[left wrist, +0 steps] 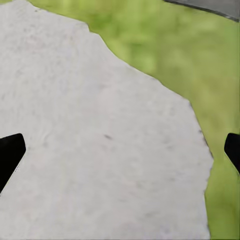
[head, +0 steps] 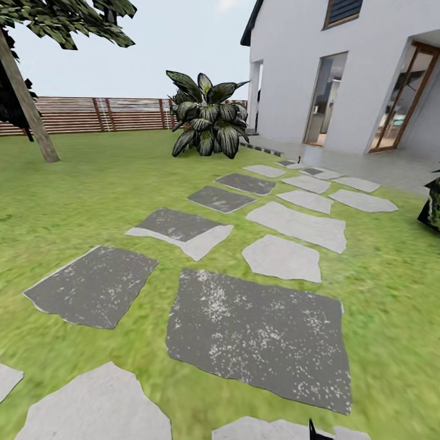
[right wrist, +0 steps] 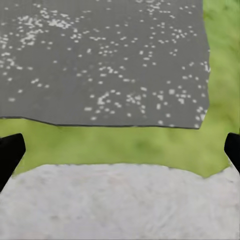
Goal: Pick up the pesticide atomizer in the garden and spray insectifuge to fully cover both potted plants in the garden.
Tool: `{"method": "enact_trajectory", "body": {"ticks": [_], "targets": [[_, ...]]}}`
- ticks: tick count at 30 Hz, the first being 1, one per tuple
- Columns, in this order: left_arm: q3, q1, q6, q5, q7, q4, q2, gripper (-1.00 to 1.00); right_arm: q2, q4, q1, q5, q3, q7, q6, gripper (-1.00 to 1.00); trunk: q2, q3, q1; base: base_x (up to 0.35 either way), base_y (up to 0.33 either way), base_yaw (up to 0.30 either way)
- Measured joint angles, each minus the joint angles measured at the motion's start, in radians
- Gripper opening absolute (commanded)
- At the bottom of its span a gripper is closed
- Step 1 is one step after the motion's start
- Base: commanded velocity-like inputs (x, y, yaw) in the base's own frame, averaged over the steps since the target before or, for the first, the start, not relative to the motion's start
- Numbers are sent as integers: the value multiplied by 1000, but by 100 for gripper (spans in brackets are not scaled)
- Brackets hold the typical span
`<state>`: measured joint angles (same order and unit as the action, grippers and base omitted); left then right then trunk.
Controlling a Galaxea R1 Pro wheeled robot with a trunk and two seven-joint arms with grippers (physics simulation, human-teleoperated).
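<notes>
Neither the small dark atomizer bottle nor the two little potted rosettes can be made out here, so I judge the robot is travelling in search of them over the green lawn [head: 91, 195] with its grey stepping stones [head: 260, 333], towards the brown slatted fence [head: 91, 114]. Left claw [left wrist: 120, 152] and right claw [right wrist: 120, 152] each hang wide and empty over paving. Next comes finding the bottle, perhaps beyond the big dark-leaved striped plant [head: 209, 116].

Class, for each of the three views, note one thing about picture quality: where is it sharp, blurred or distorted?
Head view: flat even daylight, wide-angle lean on the house, grass smeared near the edges, the dark speckled stone crisp. Left wrist view: the pale stone is soft, the lawn behind it blurred. Right wrist view: the speckles on the dark stone are sharp, the grass strip hazy.
</notes>
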<state>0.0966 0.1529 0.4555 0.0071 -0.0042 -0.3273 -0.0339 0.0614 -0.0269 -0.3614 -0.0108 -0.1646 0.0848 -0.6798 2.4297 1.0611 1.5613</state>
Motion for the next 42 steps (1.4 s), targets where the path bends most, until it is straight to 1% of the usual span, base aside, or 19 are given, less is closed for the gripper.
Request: {"method": "enact_trajectory", "body": {"ticks": [42], "targets": [[0, 0, 0, 0, 0, 1, 0, 100, 0, 0, 0, 0, 0, 0, 0, 100, 0, 0, 0, 337, 0, 0]]}}
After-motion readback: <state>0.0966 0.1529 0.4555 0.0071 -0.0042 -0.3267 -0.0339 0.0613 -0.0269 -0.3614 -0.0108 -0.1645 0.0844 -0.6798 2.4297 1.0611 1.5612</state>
